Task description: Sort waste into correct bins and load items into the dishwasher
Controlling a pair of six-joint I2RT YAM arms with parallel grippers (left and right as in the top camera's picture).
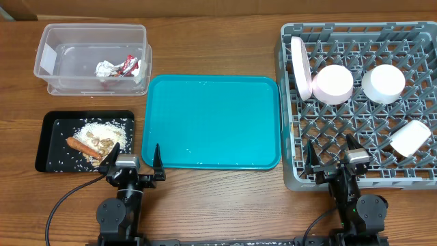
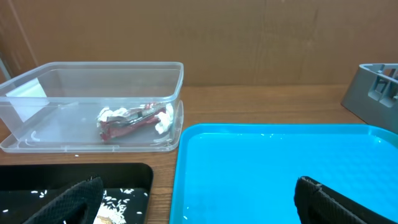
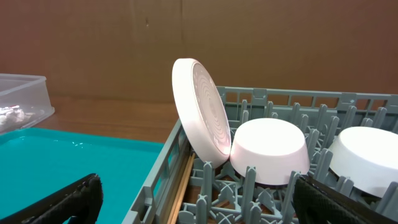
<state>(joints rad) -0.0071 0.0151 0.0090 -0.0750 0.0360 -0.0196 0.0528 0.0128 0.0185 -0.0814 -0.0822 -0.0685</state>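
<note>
The clear tub [image 1: 68, 41] at the back left holds a red wrapper [image 1: 130, 66] and a white tissue wad [image 1: 104, 68]; both show in the left wrist view, wrapper [image 2: 127, 119]. The black tray [image 1: 54, 143] carries rice scraps [image 1: 102, 130] and a carrot [image 1: 82, 146]. In the grey dish rack [image 1: 290, 179] a plate [image 1: 301, 67] stands on edge beside two upturned bowls [image 1: 332, 84] [image 1: 383, 84]; a cup [image 1: 410, 137] lies further front. Chopsticks [image 3: 180, 186] lie along the rack's left wall. My left gripper [image 1: 136, 152] and right gripper [image 1: 331, 152] are open, holding nothing.
A teal tray [image 1: 213, 121] lies between the black tray and the rack, with a few rice grains [image 2: 185, 216] on it. The left gripper's fingers straddle the gap between the black and teal trays. The right gripper's fingers hover at the rack's front left corner.
</note>
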